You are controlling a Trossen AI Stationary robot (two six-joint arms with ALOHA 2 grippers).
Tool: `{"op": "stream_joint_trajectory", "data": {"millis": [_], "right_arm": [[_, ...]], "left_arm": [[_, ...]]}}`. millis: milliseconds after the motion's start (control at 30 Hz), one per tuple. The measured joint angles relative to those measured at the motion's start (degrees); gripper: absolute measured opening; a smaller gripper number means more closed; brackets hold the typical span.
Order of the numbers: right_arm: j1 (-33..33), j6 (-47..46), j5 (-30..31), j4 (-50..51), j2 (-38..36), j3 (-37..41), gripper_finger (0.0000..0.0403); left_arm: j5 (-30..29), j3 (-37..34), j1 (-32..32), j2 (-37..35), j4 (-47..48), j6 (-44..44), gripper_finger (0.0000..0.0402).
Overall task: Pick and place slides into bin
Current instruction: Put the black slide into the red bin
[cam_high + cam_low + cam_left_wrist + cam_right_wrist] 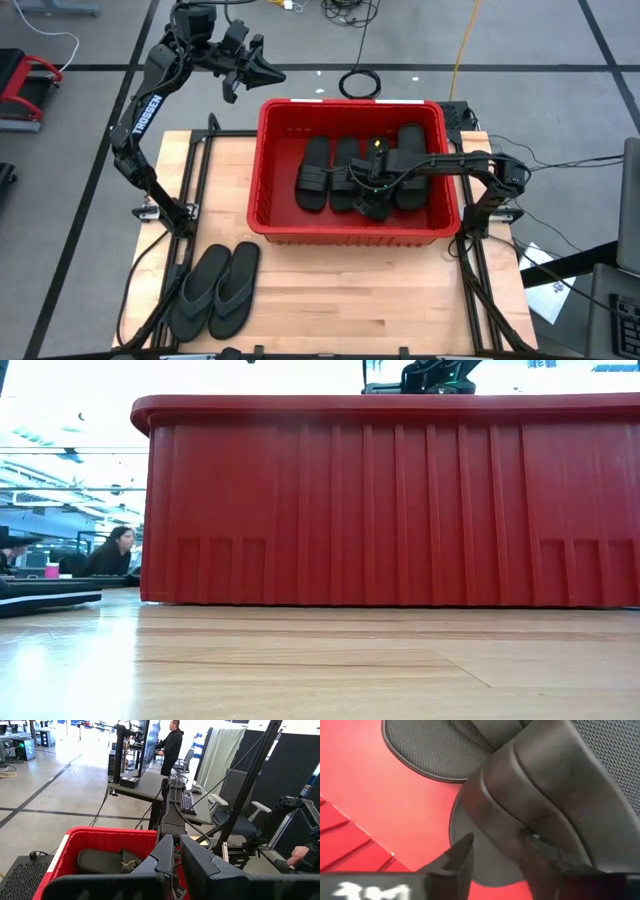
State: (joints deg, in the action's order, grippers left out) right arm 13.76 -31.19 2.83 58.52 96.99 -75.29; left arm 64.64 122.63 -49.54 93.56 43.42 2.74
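Observation:
The red bin (350, 225) stands mid-table; the low view shows its near wall (390, 500). Several black ribbed-strap slides (315, 175) lie flat on its floor. My right gripper (372, 195) reaches down into the bin from the table's right and is letting go of one more slide (530, 795). Two greyer thong slides (215, 290) lie side by side, soles down, at the table's near left. My left gripper (265, 72) is shut and empty, held high beyond the bin's far left corner. My right gripper is letting go of a slide's wide strap band (520, 835). One finger (455, 862) stands beside the strap and the other is hidden against the strap. The fingers point down into the bin. I cannot tell whether the slide rests on the bin floor or on the slides beside it.
Free wood tabletop lies in front of the bin and at the near right. The bin's walls stand high around my right gripper. Cables and a black cord coil (358, 82) lie on the floor past the far edge. People sit and stand at desks in the room behind.

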Motion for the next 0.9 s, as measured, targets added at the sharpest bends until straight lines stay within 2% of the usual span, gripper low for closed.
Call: {"op": "stream_joint_trajectory", "data": {"millis": [100,233,433,700,800,900], "right_arm": [[0.0,0.5,0.2,0.0,0.0,0.0,0.017],[0.1,3.2,0.8,0.1,0.0,0.0,0.0185],[0.5,5.8,3.7,0.9,-0.2,0.0,0.0176],[1.9,8.4,14.0,1.7,-4.8,0.0,0.0165],[3.7,9.8,12.6,1.2,-6.5,0.0,0.0165],[5.0,10.9,7.5,0.2,-7.5,0.0,0.0165]], "left_arm": [[0.0,0.0,0.0,0.0,0.0,0.0,0.0031],[0.0,0.0,0.0,0.0,0.0,0.0,0.0031],[0.0,0.0,0.0,0.0,0.0,0.0,0.0031],[0.0,0.0,0.0,0.0,0.0,0.0,0.0031],[0.0,0.0,0.0,0.0,0.0,0.0,0.0031],[-0.1,0.0,0.0,0.0,0.0,0.0,0.0031]]}}
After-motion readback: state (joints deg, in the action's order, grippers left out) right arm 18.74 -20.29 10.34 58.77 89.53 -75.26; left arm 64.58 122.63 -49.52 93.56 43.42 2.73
